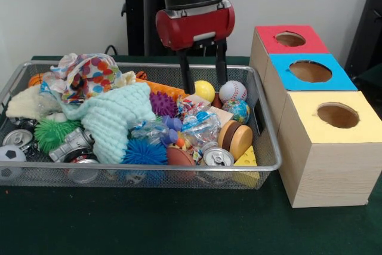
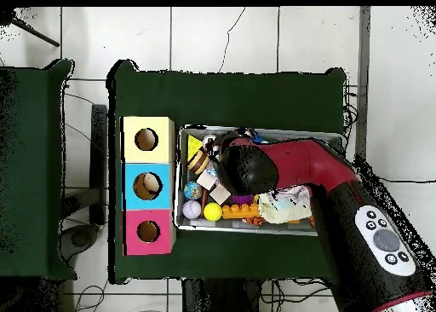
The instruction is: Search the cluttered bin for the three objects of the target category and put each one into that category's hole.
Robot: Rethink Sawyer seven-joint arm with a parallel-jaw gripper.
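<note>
My gripper hangs open over the far right part of the wire bin. Its two black fingers stand apart, and a yellow ball shows between and just below their tips, not pinched. A baseball and a globe ball lie just right of it. From above, the arm hides the gripper; the yellow ball and the baseball lie near the bin's corner. Three boxes with round holes stand beside the bin: red, blue, yellow.
The bin also holds a mint knitted cloth, a dotted cloth, blue, green and purple spiky balls, a soccer ball, drink cans, a toy burger and a cheese wedge.
</note>
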